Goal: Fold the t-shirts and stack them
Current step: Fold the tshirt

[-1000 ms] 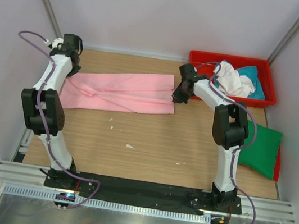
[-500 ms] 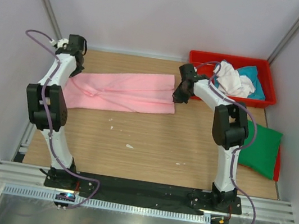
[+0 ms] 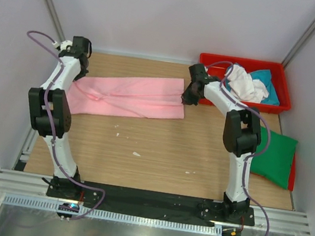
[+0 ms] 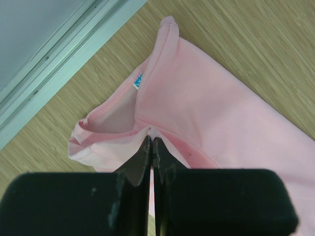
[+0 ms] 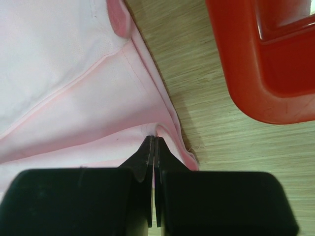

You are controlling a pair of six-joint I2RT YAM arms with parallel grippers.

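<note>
T-shirt (image 3: 128,95) (pink, limp, light) lies stretched across the top view's upper centre. Left wrist view, lower centre: left gripper (image 4: 150,140) pinches its collar fold. Right wrist view: right gripper (image 5: 154,138) pinches the hem edge; you should hold both edges taut.

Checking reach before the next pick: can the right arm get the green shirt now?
Likely not yet: the right gripper is shut on the pink shirt; the green shirt itself lies uncovered.
</note>
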